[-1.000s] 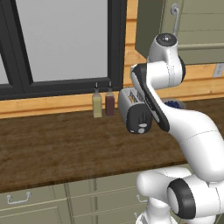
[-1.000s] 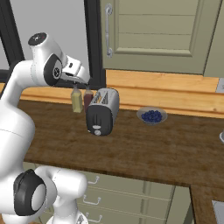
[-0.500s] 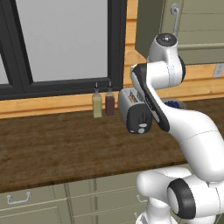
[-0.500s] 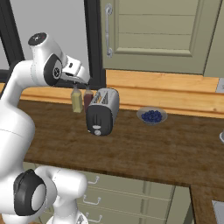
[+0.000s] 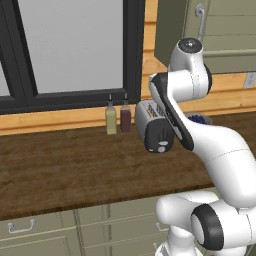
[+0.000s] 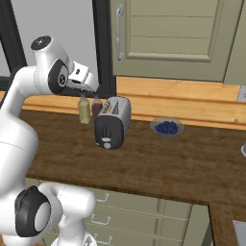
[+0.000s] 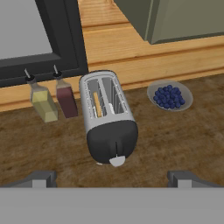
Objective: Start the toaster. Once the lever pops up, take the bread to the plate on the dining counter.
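The toaster (image 7: 108,124) stands on the dark wood counter (image 7: 175,140), its black end panel turned toward the robot and its 2 slots running away toward the wall. A thin pale-orange edge shows in the left slot, which I take to be the bread (image 7: 97,105) sitting inside (too little shows to be sure). The small pale lever (image 7: 117,161) sits low on the black panel. To the left of the toaster are 2 small bottles, a yellow bottle (image 7: 42,103) and a dark red bottle (image 7: 66,99), both near it but apart from it. To the right, well apart, is a bowl of blueberries (image 7: 170,95).

The gripper (image 7: 112,179) hovers above and on the near side of the toaster, jaws spread wide and holding nothing.

The step in hand is waiting for the lever to pop up, and it is still pressed down. To do it well, the hand should stay still and clear of the toaster until the lever pops up, then go for the bread. A sideways shove could slide the light toaster toward the bottles.
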{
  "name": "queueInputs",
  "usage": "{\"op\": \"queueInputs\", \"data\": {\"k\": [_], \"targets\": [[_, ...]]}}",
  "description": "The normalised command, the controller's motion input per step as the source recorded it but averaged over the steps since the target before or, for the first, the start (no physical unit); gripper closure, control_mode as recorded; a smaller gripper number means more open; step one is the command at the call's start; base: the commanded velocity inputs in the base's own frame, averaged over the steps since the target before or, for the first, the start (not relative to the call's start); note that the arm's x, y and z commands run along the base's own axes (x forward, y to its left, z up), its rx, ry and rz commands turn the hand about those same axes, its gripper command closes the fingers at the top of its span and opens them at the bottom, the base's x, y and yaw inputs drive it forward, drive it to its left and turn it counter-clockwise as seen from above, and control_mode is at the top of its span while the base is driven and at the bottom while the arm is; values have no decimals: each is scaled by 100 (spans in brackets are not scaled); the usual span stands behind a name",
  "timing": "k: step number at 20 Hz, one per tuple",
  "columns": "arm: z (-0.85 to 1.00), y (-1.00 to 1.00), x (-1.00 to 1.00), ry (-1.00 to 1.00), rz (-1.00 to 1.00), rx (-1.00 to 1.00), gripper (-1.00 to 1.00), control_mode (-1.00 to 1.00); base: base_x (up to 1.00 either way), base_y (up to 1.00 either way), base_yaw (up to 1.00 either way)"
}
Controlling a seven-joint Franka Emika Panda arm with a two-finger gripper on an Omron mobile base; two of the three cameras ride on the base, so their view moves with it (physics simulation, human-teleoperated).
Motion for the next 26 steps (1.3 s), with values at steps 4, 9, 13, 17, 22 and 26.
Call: {"op": "queueInputs", "data": {"k": [4,9,13,17,22,26], "targets": [[0,0,0,0,0,0,-100,-100,0,0,0],[0,0,0,0,0,0,-100,-100,0,0,0],[0,0,0,0,0,0,-100,-100,0,0,0],[0,0,0,0,0,0,-100,-100,0,0,0],[0,0,0,0,0,0,-100,-100,0,0,0],[0,0,0,0,0,0,-100,-100,0,0,0]]}}
